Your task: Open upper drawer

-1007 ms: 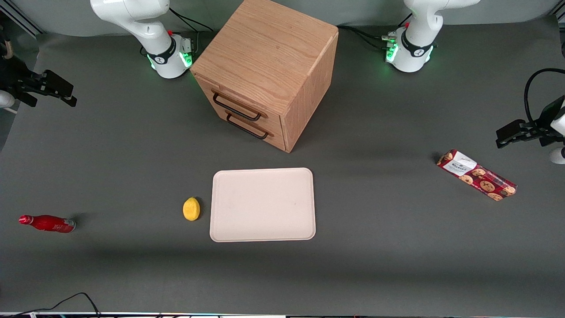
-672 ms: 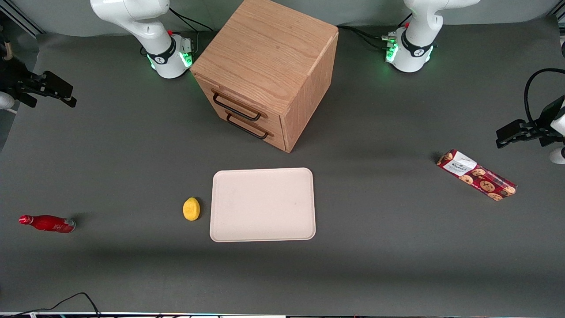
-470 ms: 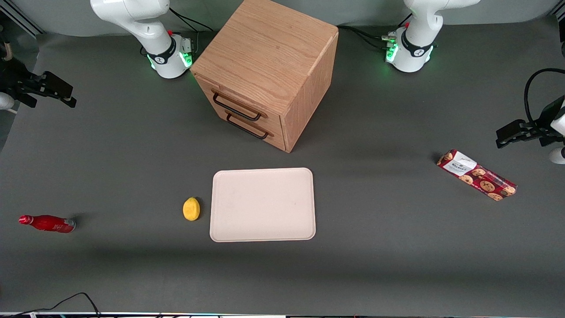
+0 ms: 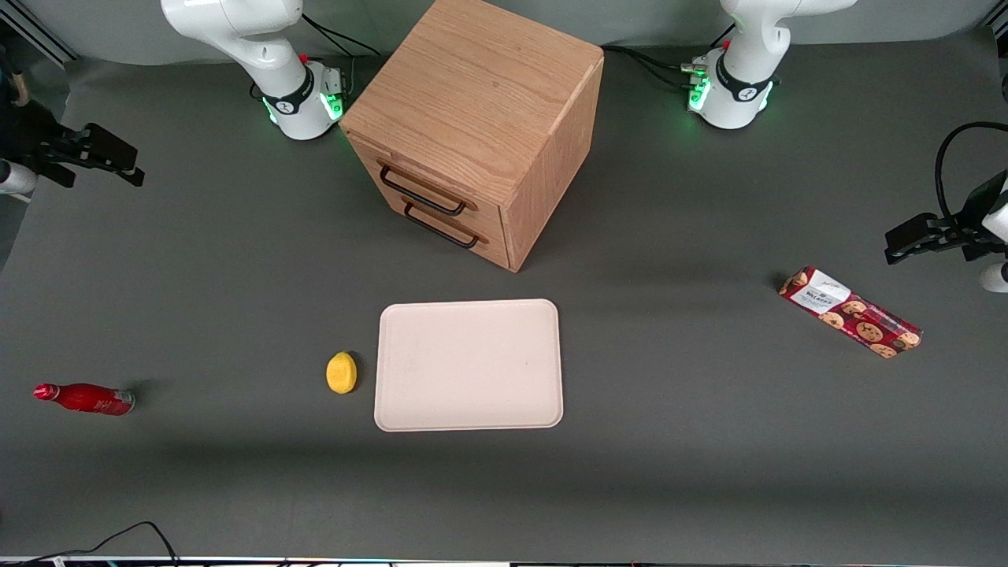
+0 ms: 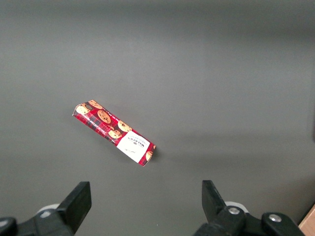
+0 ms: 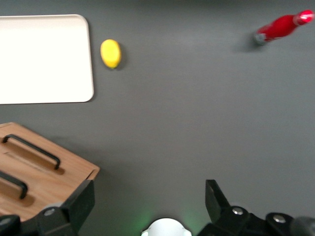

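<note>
Presently logged, outward from the working arm.

Gripper (image 4: 94,161): black, two fingers (image 6: 81,201) spread apart with nothing between them; hovering above the bare mat at the working arm's end of the table, well apart from the cabinet.

Cabinet (image 4: 480,102): oak cube standing between the two arm bases, turned at an angle, its drawer front facing toward the working arm's end and the front camera.

Upper drawer (image 4: 425,185): uppermost of two on that front, long black bar handle (image 4: 421,194); face flush with the cabinet, shut. Also seen from the right wrist (image 6: 34,152).

Bottom drawer (image 4: 445,224): directly beneath, matching handle, also flush.

Tray (image 4: 468,365): pale, rectangular, flat on the mat, nearer the front camera than the cabinet.

Lemon (image 4: 341,372): yellow, just beside the tray's short edge on the working arm's side, not touching it.

Bottle (image 4: 83,398): red, standing upright, toward the working arm's end of the table, well apart from the lemon.

Biscuit packet (image 4: 850,312): red, cookie print, lying flat toward the parked arm's end.
</note>
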Robot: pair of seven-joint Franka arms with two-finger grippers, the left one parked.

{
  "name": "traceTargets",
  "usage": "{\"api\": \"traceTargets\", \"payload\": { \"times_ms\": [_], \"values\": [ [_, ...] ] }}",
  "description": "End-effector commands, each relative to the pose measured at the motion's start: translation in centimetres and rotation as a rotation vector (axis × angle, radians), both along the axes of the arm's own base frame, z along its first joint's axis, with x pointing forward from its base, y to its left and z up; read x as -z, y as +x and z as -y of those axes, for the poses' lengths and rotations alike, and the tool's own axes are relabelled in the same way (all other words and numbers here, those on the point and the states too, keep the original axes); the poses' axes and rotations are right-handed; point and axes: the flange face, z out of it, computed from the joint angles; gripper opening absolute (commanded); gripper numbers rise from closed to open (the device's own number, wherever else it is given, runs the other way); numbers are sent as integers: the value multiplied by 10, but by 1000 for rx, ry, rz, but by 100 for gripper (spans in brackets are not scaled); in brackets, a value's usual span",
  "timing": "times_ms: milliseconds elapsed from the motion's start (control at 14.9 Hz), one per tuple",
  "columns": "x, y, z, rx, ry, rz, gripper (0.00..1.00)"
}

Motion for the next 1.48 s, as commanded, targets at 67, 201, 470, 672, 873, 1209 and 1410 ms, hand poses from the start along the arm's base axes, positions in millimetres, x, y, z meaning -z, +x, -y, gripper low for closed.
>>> {"api": "traceTargets", "payload": {
  "times_ms": [67,201,470,672,873,1209,1410],
  "values": [
    [-3,-7,-75,-136,27,-14,100],
    [4,-15,-123,-216,16,-27,100],
    [26,-23,-198,-237,1,-56,100],
    [32,-26,-210,-268,16,-79,100],
    [36,-20,-216,-472,97,-101,100],
    [78,3,-227,-962,278,-160,100],
    [96,7,-229,-995,302,-217,100]
  ]
}}
